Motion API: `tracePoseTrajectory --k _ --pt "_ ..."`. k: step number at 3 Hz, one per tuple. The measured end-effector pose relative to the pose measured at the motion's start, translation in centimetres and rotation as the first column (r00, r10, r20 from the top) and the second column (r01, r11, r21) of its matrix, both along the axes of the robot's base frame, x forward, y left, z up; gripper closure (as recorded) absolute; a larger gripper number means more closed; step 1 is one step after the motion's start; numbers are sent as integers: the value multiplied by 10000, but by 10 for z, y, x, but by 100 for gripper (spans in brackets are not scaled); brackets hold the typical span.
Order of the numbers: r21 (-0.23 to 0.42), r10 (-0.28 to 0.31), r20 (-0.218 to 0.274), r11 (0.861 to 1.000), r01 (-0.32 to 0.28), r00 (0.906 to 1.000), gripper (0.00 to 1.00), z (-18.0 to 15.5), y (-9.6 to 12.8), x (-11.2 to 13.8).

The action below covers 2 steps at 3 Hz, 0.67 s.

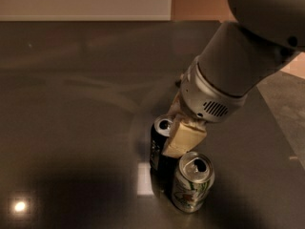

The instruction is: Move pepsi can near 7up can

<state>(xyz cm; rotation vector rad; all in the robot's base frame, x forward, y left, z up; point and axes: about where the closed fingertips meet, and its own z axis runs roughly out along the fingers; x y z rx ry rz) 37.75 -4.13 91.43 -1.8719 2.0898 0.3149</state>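
Note:
The pepsi can (156,149) is dark navy with a silver top and stands upright on the dark table (71,104). My gripper (170,136) comes down from the upper right and is opening beside it. One tan finger (185,136) lies across the can's right side; the other finger is hidden behind it. The 7up can (191,184), silver-white with green markings and an open top, stands upright just to the front right of the pepsi can. The two cans are almost touching.
My large grey arm (238,66) fills the upper right and hides the table behind it. The table's right edge (281,132) runs diagonally, with lighter floor (290,99) beyond. A wall (86,1) stands behind the table's far edge. A bright light reflection (20,206) shows at front left.

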Motion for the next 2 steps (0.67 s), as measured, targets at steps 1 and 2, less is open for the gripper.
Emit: tracePoseTrajectory --k 1,2 --pt "241 104 -39 9997 -103 9999 28 -2 5 -2" --pt "242 283 -58 9993 -281 9996 0 -8 14 -4"
